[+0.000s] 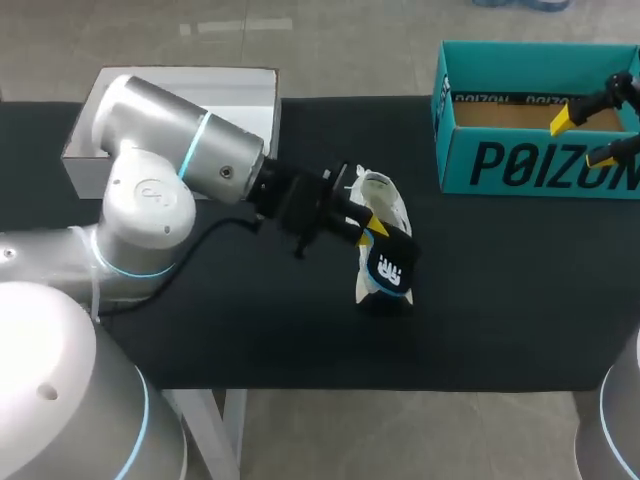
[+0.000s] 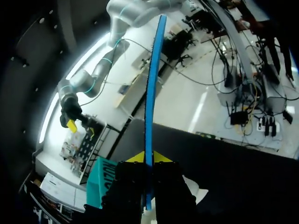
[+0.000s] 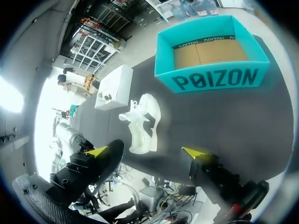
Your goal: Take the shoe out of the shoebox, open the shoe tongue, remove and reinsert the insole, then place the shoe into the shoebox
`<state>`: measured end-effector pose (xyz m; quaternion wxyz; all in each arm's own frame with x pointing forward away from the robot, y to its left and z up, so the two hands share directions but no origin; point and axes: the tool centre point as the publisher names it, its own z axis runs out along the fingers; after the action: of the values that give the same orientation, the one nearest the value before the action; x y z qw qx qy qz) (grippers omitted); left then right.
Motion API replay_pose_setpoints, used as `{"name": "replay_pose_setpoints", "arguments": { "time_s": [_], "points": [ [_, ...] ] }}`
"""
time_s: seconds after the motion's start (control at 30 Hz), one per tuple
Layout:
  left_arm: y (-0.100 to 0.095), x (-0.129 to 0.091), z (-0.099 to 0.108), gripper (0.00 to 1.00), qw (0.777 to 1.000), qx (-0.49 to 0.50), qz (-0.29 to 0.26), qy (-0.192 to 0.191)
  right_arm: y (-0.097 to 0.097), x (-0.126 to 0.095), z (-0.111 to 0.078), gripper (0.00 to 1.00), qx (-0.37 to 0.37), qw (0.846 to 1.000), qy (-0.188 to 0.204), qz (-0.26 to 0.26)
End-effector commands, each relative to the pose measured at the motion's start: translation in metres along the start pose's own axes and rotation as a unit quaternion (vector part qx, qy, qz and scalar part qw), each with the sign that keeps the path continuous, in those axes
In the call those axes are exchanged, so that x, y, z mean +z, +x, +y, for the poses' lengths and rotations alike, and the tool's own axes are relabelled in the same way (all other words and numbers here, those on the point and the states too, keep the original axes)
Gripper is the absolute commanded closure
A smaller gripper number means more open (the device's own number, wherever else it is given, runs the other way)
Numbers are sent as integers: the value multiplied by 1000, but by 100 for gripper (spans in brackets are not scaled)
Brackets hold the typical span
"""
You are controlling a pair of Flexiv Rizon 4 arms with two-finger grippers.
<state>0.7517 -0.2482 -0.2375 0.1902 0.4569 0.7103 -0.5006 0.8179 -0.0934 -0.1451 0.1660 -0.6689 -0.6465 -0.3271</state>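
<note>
A white shoe lies on the black table, mid-table. Just in front of it my left gripper is shut on the black insole, which has a blue rim and a white mark and hangs above the shoe's near end. In the left wrist view the insole shows edge-on as a thin blue strip rising from between the yellow tips. The teal shoebox stands open at the back right. My right gripper hovers open over it, holding nothing. From the right wrist the shoe and shoebox lie ahead of the open gripper.
A white box sits at the table's back left corner, also seen as the white box beyond the shoe. Bare black tabletop stretches in front of the shoebox and to the shoe's right.
</note>
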Motion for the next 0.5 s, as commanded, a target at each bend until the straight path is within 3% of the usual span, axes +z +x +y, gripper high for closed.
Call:
{"name": "replay_pose_setpoints", "arguments": {
  "time_s": [0.03,0.2,0.4,0.5],
  "points": [
    [-7,17,18,100,998,-24,58,8,0,0,-1,0,1,1000,0,-1],
    [-3,27,39,100,996,-30,56,56,0,0,-1,0,1,1000,0,-1],
    [9,42,59,100,995,-17,76,62,0,0,-1,0,1,1000,0,-1],
    [14,44,63,100,995,-10,87,45,0,0,-1,0,1,1000,0,-1]
  ]
}}
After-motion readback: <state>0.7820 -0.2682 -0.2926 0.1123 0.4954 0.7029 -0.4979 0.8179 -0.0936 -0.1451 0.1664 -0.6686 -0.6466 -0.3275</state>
